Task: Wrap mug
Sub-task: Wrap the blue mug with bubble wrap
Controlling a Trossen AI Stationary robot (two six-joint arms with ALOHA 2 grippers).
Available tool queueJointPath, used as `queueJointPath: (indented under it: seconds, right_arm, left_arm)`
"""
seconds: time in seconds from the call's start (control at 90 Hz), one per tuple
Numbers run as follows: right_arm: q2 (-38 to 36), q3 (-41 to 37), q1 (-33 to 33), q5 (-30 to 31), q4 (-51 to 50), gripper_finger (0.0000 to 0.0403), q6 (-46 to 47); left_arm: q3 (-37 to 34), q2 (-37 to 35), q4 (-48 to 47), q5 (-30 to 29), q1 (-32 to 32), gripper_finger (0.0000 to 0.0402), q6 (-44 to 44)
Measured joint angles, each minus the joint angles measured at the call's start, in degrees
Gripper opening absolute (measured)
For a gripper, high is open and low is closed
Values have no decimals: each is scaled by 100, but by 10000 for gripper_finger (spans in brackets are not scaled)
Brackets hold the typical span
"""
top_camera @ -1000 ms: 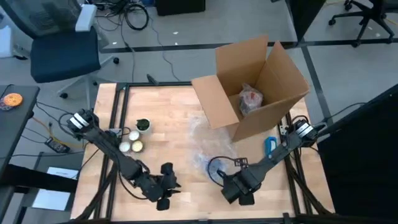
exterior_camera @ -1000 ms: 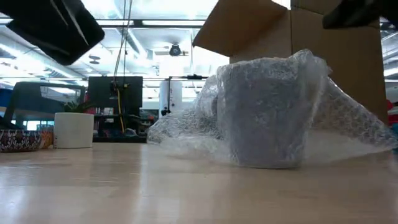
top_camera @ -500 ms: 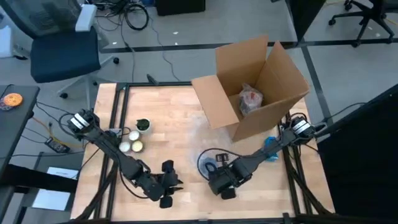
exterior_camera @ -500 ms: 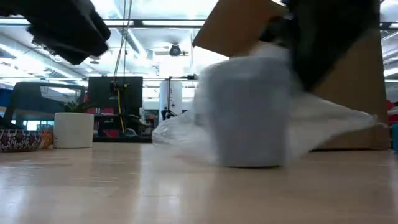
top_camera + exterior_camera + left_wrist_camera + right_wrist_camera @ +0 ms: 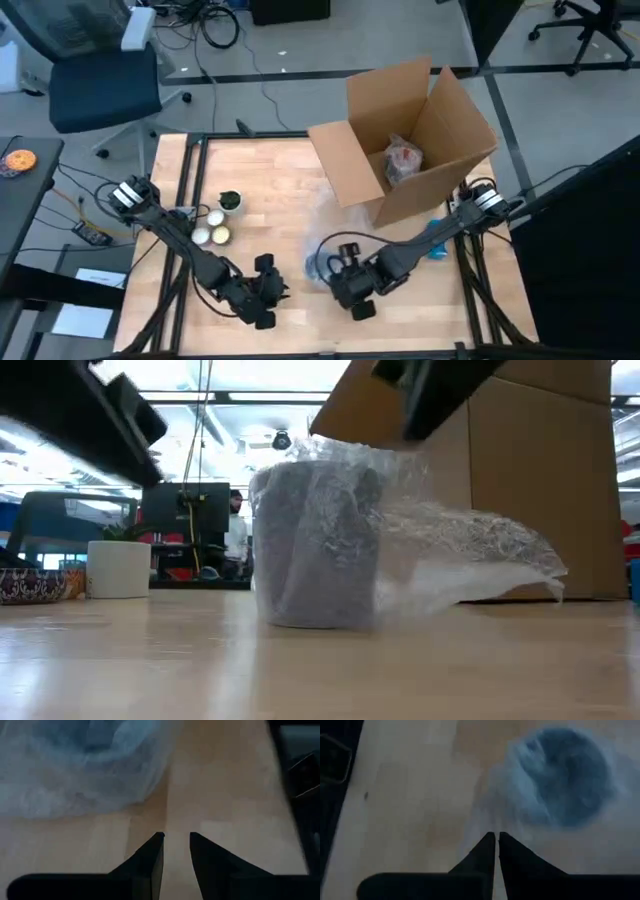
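High view: the left tool (image 5: pixel 268 296) hovers at the surface's (image 5: pixel 260 180) front edge, fingers slightly parted and empty. Just right of it stands the mug (image 5: pixel 322 266), dragged leftward from a second ago, bubble wrap (image 5: pixel 450 555) now trailing toward the cardboard box (image 5: pixel 405 140). The right tool (image 5: pixel 352 290) has swung in beside it, fingers pinched together, seemingly on the wrap. The fold looks underway.

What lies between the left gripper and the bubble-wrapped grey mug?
Only bare wooden table, as the high view shows: the left gripper sits beside the bubble-wrapped grey mug without touching it.
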Motion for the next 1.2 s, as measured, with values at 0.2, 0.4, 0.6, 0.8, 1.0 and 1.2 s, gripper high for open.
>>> queueJointPath:
  seconds: [0.2,0.4,0.6,0.8,1.0,1.2]
  right_arm:
    - [-33,-98,98,825,-715,0,606]
    - [5,-1023,-216,988,785,0,275]
    - [5,-1686,-516,914,2062,0,-49]
    - [8,-1885,-671,469,3388,0,-295]
    - [7,-1946,-803,122,4091,0,-447]
    - [-3,-1865,-809,70,3035,0,-388]
  left_arm:
    - [0,0,28,-11,24,77,45]
    - [0,0,285,-30,84,77,455]
    - [0,0,299,-30,188,77,924]
    - [78,-101,149,18,278,77,1188]
    - [573,-313,-869,410,269,77,1105]
    - [1047,-369,-1902,467,86,77,540]
